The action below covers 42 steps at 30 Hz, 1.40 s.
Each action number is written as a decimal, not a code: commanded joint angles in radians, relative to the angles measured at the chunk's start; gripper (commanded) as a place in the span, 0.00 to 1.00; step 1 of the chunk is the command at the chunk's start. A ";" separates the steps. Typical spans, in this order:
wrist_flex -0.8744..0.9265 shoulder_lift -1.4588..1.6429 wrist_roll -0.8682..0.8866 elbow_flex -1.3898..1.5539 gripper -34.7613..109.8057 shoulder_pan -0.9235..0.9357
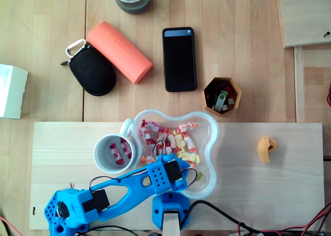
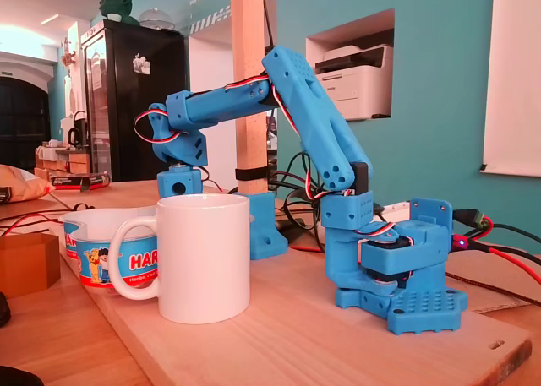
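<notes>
In the overhead view my blue gripper (image 1: 160, 161) points down into a clear, lobed bowl (image 1: 212, 143) of wrapped red, yellow and white candies (image 1: 176, 140); the wrist servo hides its fingers. Left of the bowl, touching it, stands a white mug (image 1: 103, 166) with a few red-and-white candies (image 1: 120, 152) inside. In the fixed view the gripper (image 2: 180, 186) dips into the printed bowl (image 2: 101, 251) behind the mug (image 2: 207, 259), whose rim hides the fingertips. Whether anything is held cannot be told.
Bowl, mug and arm base sit on a wooden board (image 1: 269, 189), along with a small orange part (image 1: 266, 148) at the right. Beyond it lie a black phone (image 1: 179, 59), an orange hexagonal pot (image 1: 208, 96), an orange case (image 1: 120, 51), a black pouch (image 1: 92, 69) and a white box (image 1: 11, 90).
</notes>
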 commanded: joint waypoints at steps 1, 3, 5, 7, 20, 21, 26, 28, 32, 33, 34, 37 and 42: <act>-0.003 0.023 0.006 0.006 0.41 0.012; -0.003 0.023 0.006 0.006 0.39 0.012; -0.003 0.023 0.006 0.006 0.37 0.012; -0.003 0.023 0.003 0.006 0.35 0.012; -0.003 0.025 0.003 0.020 0.37 0.012; -0.003 0.025 0.003 0.021 0.37 0.011; -0.003 0.023 0.003 0.021 0.37 0.011; -0.003 0.023 0.003 0.021 0.37 0.011; -0.003 0.023 0.003 0.021 0.37 0.011; -0.003 0.023 0.002 0.021 0.37 0.011; -0.003 0.023 0.002 0.021 0.37 0.011; -0.003 0.023 0.002 0.021 0.37 0.011; -0.003 0.023 0.002 0.021 0.41 0.011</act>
